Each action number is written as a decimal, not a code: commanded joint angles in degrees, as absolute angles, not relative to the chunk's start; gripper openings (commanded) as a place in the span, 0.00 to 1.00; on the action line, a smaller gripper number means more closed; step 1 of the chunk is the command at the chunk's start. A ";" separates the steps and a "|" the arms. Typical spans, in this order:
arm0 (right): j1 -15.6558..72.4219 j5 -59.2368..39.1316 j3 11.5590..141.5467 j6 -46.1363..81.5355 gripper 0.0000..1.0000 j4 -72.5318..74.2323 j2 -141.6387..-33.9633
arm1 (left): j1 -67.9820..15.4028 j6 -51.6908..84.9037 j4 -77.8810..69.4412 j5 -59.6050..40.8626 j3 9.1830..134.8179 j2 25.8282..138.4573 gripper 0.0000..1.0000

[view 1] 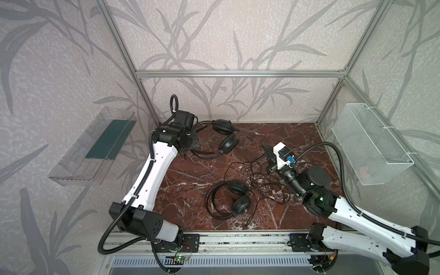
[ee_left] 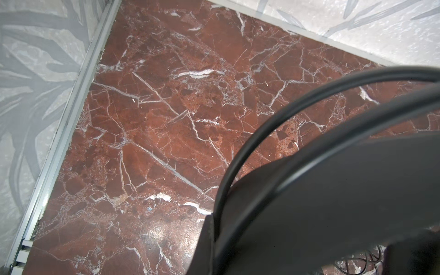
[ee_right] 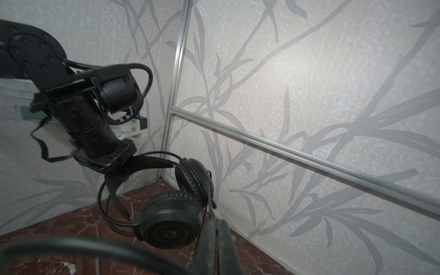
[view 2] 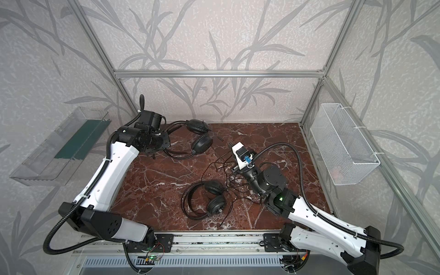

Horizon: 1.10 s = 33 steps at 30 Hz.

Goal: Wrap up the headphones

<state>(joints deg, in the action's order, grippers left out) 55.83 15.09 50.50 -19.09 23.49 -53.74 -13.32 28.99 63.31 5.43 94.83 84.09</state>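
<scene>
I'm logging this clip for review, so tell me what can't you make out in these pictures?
- Left tool: hidden under the left arm in both top views; the right wrist view shows that it grips the far headset.
- Right tool: shut, but whether a cable is pinched is blurred in its wrist view and too small in both top views.
- Cable tangle: strands too thin to trace, partly under the right arm.

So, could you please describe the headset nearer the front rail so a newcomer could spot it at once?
In both top views, find the red marble table. Near its front edge, about mid-width, lies the front headset, headband loop left of its earcups. Unlike the back headset in the far left corner, it has a thin cable tangle sprawled just to its right.
</scene>
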 commanded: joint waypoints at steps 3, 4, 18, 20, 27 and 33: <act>61.31 8.96 66.94 -26.58 0.00 10.71 -60.00 | -13.20 30.71 59.51 3.36 92.75 82.97 0.00; 62.13 8.69 70.00 -28.02 0.00 7.53 -61.43 | -13.24 30.80 59.35 3.33 92.56 83.05 0.00; 74.49 13.46 106.04 -51.03 0.00 -22.56 -79.65 | -14.60 29.62 57.75 4.02 89.01 86.44 0.00; 74.63 14.05 111.85 -52.56 0.00 -25.94 -82.45 | -15.45 29.31 57.44 4.99 87.96 86.71 0.00; 76.91 17.12 128.92 -55.08 0.00 -38.81 -91.14 | -14.65 31.91 54.55 3.43 85.25 85.14 0.00; 77.43 30.41 118.05 -71.16 0.00 -17.83 -89.29 | -14.96 29.57 55.50 4.27 84.85 83.74 0.00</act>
